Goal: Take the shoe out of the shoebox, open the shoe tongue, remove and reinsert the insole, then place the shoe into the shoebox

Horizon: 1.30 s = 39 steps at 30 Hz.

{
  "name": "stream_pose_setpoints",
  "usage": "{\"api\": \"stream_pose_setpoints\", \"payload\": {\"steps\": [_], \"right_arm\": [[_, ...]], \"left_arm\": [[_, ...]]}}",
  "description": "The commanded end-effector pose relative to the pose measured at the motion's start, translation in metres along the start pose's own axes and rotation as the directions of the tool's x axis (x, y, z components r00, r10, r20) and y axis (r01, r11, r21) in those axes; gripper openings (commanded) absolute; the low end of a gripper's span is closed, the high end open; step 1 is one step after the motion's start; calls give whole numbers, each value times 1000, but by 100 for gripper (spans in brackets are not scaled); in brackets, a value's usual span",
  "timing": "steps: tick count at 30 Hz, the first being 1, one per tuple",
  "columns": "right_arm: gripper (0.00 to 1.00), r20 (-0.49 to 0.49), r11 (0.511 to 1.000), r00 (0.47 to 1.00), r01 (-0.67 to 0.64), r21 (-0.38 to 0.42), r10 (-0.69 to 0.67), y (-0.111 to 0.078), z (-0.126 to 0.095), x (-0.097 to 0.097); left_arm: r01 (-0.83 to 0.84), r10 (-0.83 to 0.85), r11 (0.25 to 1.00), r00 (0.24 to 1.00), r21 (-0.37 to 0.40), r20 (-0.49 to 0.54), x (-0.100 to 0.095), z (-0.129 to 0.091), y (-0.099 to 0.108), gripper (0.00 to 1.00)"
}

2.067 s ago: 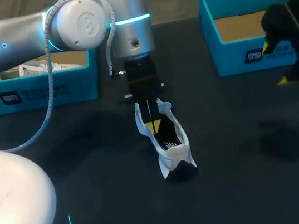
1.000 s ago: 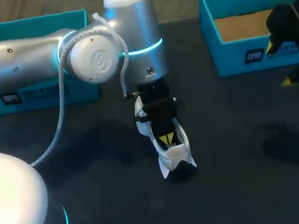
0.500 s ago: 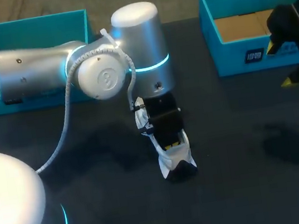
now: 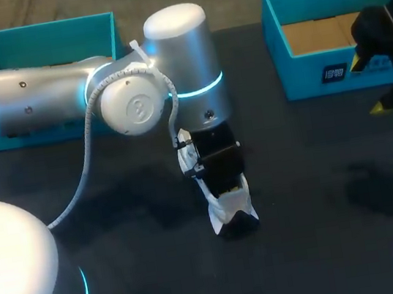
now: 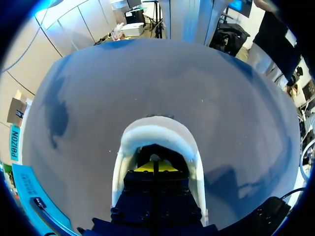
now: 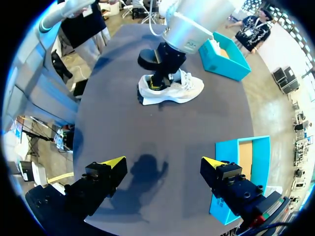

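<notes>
While the left gripper (image 5: 153, 166) stands inside the white sneaker (image 4: 229, 205) at the table's (image 4: 151, 287) centre, its yellow tips are pressed together (whether they pinch anything is hidden). At two o'clock, the right gripper (image 6: 165, 164) hangs spread wide by the teal shoebox (image 4: 304, 77).

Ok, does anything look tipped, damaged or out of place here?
Nothing stands out. The shoe sits upright on its sole on the table, with the left gripper down inside its opening. The right gripper hangs open and empty near the right shoebox, which stands upright.
</notes>
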State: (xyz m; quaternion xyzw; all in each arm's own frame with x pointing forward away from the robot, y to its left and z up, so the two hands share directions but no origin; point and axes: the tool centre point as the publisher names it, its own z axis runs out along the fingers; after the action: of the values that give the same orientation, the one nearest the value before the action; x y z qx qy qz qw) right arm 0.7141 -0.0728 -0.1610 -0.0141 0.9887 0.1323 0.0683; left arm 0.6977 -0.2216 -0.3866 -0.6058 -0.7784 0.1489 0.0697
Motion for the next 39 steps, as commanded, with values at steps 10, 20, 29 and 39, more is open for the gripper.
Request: {"api": "stream_pose_setpoints", "payload": {"steps": [10, 20, 29, 39], "right_arm": [[100, -3, 1000, 1000, -2, 4, 2, 2, 2, -2], [100, -3, 1000, 1000, -2, 4, 2, 2, 2, -2], [100, -3, 1000, 1000, -2, 4, 2, 2, 2, -2], [100, -3, 1000, 1000, -2, 4, 2, 2, 2, -2]], "left_arm": [[28, -28, 1000, 1000, 3, 2, -1, 16, 4, 0], [23, -19, 996, 999, -84, 49, 5, -21, 3, 0], [42, -26, 976, 997, -216, 77, 3, -46, 9, 0], [33, -27, 928, 999, -370, 21, -3, -64, 16, 1]]}}
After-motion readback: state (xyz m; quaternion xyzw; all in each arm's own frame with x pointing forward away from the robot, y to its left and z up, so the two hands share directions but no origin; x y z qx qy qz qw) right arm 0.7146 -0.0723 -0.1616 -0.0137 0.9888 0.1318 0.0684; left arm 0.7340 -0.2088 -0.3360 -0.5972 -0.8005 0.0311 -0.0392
